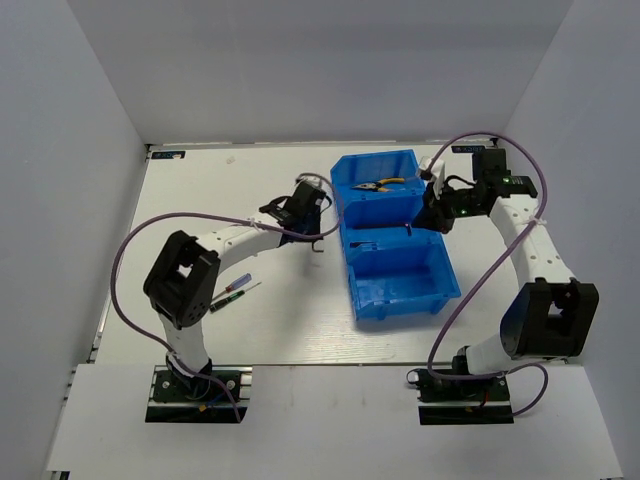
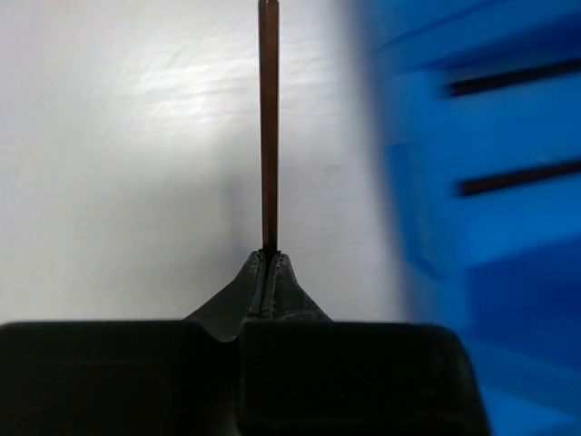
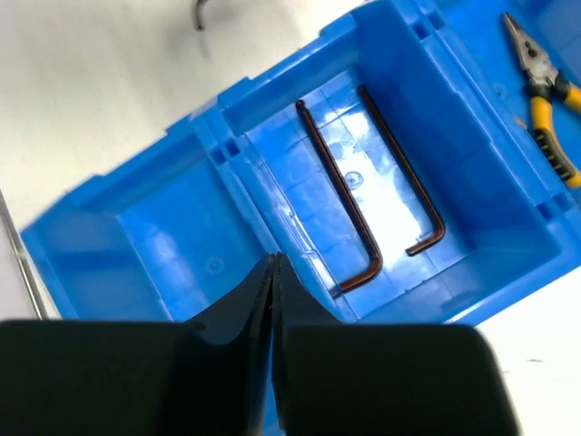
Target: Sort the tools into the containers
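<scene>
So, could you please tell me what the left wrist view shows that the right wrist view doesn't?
Left wrist only: the left gripper shut on a thin dark brown hex key. Right wrist only: yellow-handled pliers in an end compartment, the right gripper shut. Both: the bright blue plastic bin, two brown L-shaped hex keys in its middle compartment, and white table.

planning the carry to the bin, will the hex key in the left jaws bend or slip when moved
Probably stiff: the hex key runs dead straight out of the shut left jaws, no sag. It may pivot or slip, since only its thin end is pinched. Likely light, being so slender beside the blue bin.
</scene>
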Available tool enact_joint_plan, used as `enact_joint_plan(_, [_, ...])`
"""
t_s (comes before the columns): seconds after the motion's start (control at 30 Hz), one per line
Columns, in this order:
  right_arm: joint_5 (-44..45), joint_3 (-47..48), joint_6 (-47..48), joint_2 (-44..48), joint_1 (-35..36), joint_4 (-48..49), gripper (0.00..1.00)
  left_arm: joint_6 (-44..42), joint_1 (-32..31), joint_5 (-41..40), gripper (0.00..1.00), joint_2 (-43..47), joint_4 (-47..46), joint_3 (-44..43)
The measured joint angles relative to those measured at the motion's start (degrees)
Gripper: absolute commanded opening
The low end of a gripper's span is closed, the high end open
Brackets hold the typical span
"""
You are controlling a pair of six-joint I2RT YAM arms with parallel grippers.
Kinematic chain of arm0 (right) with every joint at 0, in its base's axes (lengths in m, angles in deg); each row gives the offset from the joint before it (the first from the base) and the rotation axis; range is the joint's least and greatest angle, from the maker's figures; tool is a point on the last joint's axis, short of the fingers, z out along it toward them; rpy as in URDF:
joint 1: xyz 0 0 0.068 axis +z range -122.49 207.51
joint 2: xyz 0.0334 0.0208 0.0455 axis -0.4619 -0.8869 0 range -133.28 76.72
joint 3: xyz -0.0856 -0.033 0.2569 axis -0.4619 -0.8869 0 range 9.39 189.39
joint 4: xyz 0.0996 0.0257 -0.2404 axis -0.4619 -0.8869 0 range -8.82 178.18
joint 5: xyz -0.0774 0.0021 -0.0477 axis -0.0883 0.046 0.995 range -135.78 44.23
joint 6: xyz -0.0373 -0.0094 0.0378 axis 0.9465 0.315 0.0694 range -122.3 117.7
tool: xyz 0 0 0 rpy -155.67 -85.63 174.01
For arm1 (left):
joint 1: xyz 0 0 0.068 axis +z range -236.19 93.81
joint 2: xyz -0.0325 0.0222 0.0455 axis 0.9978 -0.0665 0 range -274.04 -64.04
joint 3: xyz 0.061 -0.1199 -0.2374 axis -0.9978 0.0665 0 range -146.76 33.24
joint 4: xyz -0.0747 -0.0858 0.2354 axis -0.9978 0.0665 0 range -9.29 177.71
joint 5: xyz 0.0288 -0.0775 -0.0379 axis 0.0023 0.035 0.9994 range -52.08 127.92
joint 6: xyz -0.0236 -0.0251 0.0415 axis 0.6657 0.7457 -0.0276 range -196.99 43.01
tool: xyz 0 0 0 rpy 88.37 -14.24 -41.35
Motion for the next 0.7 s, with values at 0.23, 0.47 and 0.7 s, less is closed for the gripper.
enact_joint_plan(0.23, [-3.1, -0.5, 0.2, -0.2, -2.1, -3.6, 0.0, -27.9, -0.6, 18.3, 0.0, 3.1, -22.7, -0.7])
enact_joint_plan(0.47, [-3.5, -2.8, 0.3, -0.1, -5.1, -3.5, 0.25, -38.3, -1.0, 34.6, 0.14, -4.4, -26.9, -12.1])
enact_joint_plan(0.7, [-4.3, -2.9, -0.2, 1.6, -6.6, -3.3, 0.47, -39.2, -2.0, 39.6, 0.37, -12.0, -25.1, -17.5])
